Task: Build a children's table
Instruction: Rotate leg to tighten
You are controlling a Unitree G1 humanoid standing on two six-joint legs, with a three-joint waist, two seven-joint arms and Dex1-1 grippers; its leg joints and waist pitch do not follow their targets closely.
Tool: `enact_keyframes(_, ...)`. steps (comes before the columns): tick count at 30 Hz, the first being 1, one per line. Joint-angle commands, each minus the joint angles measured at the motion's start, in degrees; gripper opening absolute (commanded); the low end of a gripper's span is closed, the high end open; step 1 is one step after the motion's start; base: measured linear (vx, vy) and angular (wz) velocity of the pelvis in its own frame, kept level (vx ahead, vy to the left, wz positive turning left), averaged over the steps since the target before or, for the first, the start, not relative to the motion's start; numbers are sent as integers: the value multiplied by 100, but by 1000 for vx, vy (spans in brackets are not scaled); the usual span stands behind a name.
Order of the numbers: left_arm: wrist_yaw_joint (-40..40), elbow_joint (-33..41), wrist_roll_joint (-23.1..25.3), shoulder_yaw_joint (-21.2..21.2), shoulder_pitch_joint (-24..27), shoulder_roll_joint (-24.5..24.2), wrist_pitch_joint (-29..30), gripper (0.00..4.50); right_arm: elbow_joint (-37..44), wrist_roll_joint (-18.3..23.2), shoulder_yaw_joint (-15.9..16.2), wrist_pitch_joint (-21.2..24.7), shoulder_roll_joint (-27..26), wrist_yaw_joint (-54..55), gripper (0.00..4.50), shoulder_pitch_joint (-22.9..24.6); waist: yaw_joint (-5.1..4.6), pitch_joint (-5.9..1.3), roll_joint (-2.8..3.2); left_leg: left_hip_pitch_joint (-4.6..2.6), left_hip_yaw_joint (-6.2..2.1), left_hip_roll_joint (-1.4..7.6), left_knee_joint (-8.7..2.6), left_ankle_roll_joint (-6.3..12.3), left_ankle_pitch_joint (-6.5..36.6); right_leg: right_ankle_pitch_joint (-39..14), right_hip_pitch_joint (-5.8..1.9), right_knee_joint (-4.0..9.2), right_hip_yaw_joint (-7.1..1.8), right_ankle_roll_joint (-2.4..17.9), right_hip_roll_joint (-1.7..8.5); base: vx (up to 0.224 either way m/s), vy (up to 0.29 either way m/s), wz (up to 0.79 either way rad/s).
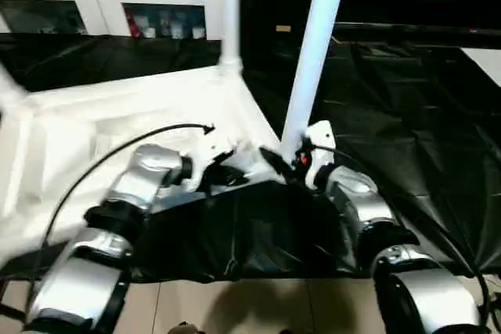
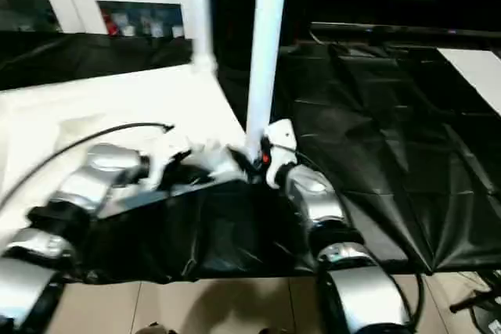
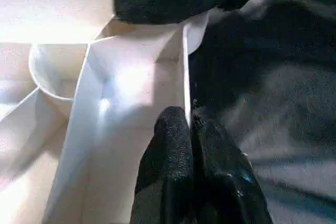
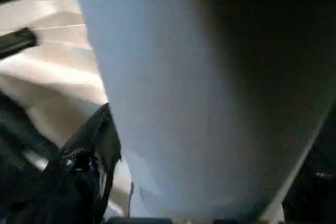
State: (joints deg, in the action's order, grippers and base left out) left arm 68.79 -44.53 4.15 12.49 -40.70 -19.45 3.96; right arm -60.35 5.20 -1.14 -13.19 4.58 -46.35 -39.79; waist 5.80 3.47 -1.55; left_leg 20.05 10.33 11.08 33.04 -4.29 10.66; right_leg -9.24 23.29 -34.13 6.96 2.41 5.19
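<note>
The upturned tabletop (image 1: pixel 117 127) lies at nine o'clock; its near leg (image 1: pixel 313 52) stands at twelve, leaning. Left gripper (image 3: pixel 190 129) pinches its rim shut. Right gripper (image 1: pixel 286 163) cups the leg's base; whether it grips, I cannot tell. An unseated leg could topple.

Silver forearms (image 1: pixel 145 181) with black joint bands, white wrist housings (image 1: pixel 319 150), black cable (image 1: pixel 117 154) looping over left arm, black fingers (image 3: pixel 178 177).

My left claw (image 3: pixel 191 129), fingers pressed together, touches the thin edge wall of the white ribbed tabletop (image 3: pixel 131 77), beside black sheeting (image 3: pixel 273 93).
</note>
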Motion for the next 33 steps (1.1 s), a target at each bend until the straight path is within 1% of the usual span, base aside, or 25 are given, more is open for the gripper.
enact_keyframes(1, 668, 194, -216, 248, -31, 26, -215, 0, 548, 70, 587, 216, 77, -1555, 368, 145, 38, -398, 44, -12, -51, 283, -362, 430, 1091, -1327, -375, 369, -373, 1226, 428, 0, 0, 0)
enact_keyframes(2, 952, 191, -276, 256, -27, -78, -219, 0, 702, 81, 740, 345, 250, -2128, 368, 194, 60, -403, 50, -6, -48, 293, -353, 482, 1097, -1316, -367, 352, -384, 1220, 433, 0, 0, 0)
enact_keyframes(3, 1081, 179, -286, 267, -31, -134, -225, 0, 783, 84, 834, 433, 348, -2435, 368, 216, 71, -412, 48, -2, -53, 290, -348, 510, 1067, -1292, -376, 346, -378, 1230, 432, 0, 0, 0)
enact_keyframes(4, 1121, 167, -278, 276, -33, -158, -247, 0, 814, 84, 876, 472, 390, -2568, 368, 225, 84, -412, 48, 3, -59, 306, -350, 519, 1003, -1202, -364, 328, -384, 1263, 440, 0, 0, 0)
enact_keyframes(5, 1203, 154, -273, 293, -32, -192, -275, 0, 850, 55, 946, 493, 450, -2711, 368, 236, 103, -408, 49, -15, -60, 313, -355, 477, 1039, -1287, -347, 337, -384, 1270, 451, 0, 0, 0)
enact_keyframes(7, 1362, 124, -265, 323, -32, -254, -309, 0, 891, -49, 1093, 527, 571, -2973, 345, 246, 124, -402, 44, -32, -59, 311, -359, 383, 1104, -1465, -337, 354, -387, 1258, 461, 0, 0, 0)
enact_keyframes(10, 1537, 107, -255, 357, -25, -314, -328, 0, 950, -139, 1240, 556, 677, -3253, 325, 270, 153, -405, 42, -36, -61, 314, -363, 315, 1112, -1516, -331, 352, -392, 1227, 462, 0, 0, 0)
enact_keyframes(14, 1706, 117, -215, 421, -13, -393, -371, 0, 1108, -188, 1361, 683, 766, -3522, 293, 334, 179, -411, 40, -29, -62, 311, -357, 316, 1049, -1467, -336, 344, -391, 1208, 464, 0, 0, 0)
enact_keyframes(15, 1752, 116, -212, 435, -7, -420, -391, 0, 1200, -189, 1415, 727, 800, -3586, 287, 375, 206, -406, 32, -32, -61, 310, -360, 331, 1021, -1455, -334, 347, -394, 1177, 460, 0, 0, 0)
enact_keyframes(16, 1796, 108, -204, 445, 1, -450, -413, 0, 1286, -193, 1464, 758, 817, -3637, 276, 425, 212, -413, 32, -34, -60, 312, -358, 328, 1020, -1452, -334, 341, -394, 1173, 463, 0, 0, 0)
enact_keyframes(17, 1837, 94, -188, 453, 10, -483, -443, 0, 1378, -189, 1516, 793, 830, -3692, 276, 483, 221, -411, 41, -33, -64, 311, -362, 323, 1024, -1472, -333, 351, -391, 1157, 463, 0, 0, 0)
enact_keyframes(18, 1823, 86, -180, 452, 9, -486, -449, 0, 1386, -183, 1515, 796, 824, -3682, 275, 490, 222, -409, 37, -28, -65, 310, -364, 321, 1033, -1494, -336, 354, -389, 1139, 461, 0, 0, 0)
enact_keyframes(20, 1721, 44, -140, 438, 4, -492, -475, 0, 1414, -140, 1491, 820, 780, -3601, 272, 525, 223, -407, 51, -35, -70, 309, -370, 247, 1128, -1666, -329, 373, -388, 1101, 471, 0, 0, 0)
enact_keyframes(22, 1636, 18, -126, 417, -9, -472, -464, 0, 1426, -111, 1453, 848, 751, -3543, 272, 544, 223, -403, 45, -37, -70, 305, -372, 222, 1162, -1753, -329, 384, -387, 1071, 467, 0, 0, 0)
enact_keyframes(23, 1371, -59, -90, 363, -67, -397, -390, 0, 1384, -48, 1289, 957, 646, -3202, 272, 543, 226, -405, 43, -38, -70, 305, -370, 217, 1162, -1767, -331, 386, -387, 1061, 470, 0, 0, 0)
enact_keyframes(24, 1207, -107, -65, 334, -106, -353, -340, 0, 1365, -9, 1196, 1018, 586, -3027, 272, 544, 224, -399, 47, -35, -72, 307, -375, 209, 1167, -1796, -326, 388, -387, 1050, 469, 0, 0, 0)
enact_keyframes(25, 699, -264, -3, 248, -239, -208, -221, 0, 1215, -44, 962, 1033, 422, -2212, 272, 511, 202, -368, 47, -52, -86, 315, -406, 103, 1306, -2117, -298, 431, -383, 949, 465, 0, 0, 0)
enact_keyframes(26, 516, -322, 10, 213, -289, -152, -190, 0, 1135, -103, 889, 1002, 367, -1830, 272, 489, 202, -365, 50, -75, -92, 303, -403, 49, 1395, -2266, -287, 446, -376, 920, 469, 0, 0, 0)
enact_keyframes(27, 362, -361, 2, 171, -335, -91, -128, 0, 1033, -169, 820, 946, 312, -1420, 272, 459, 188, -364, 36, -92, -110, 284, -406, -42, 1500, -2586, -294, 490, -372, 809, 505, 0, 0, 0)
enact_keyframes(28, 102, -377, 9, 133, -398, 22, -26, 0, 859, -182, 653, 879, 199, -713, 272, 410, 178, -365, 33, -95, -113, 278, -407, -59, 1508, -2704, -292, 507, -376, 760, 516, 0, 0, 0)
enact_keyframes(29, -49, -375, 14, 114, -432, 91, 40, 0, 758, -172, 546, 841, 128, -295, 272, 382, 162, -368, 38, -102, -117, 276, -412, -100, 1501, -2732, -284, 513, -384, 723, 519, 0, 0, 0)
enact_keyframes(30, -49, -375, 14, 114, -432, 91, 40, 0, 758, -172, 546, 841, 128, -295, 271, 382, 136, -361, 35, -83, -141, 276, -428, -126, 1575, -2811, -307, 520, -364, 661, 513, 0, 0, 0)
enact_keyframes(31, -213, -384, 26, 99, -470, 167, 96, 0, 645, -175, 440, 790, 54, 173, 271, 350, 111, -376, 31, -95, -126, 272, -420, -95, 1567, -2735, -292, 531, -373, 659, 519, 0, 0, 0)
enact_keyframes(32, -465, -390, 15, 56, -517, 324, 203, 0, 495, -166, 329, 770, -45, 709, 271, 308, 93, -375, 51, -104, -125, 274, -417, -112, 1542, -2643, -279, 522, -382, 700, 515, 0, 0, 0)
enact_keyframes(33, -750, -401, 12, 15, -561, 500, 309, 0, 341, -190, 250, 731, -144, 1256, 270, 252, 60, -385, 59, -91, -119, 263, -416, -117, 1490, -2427, -286, 500, -384, 774, 490, 0, 0, 0)
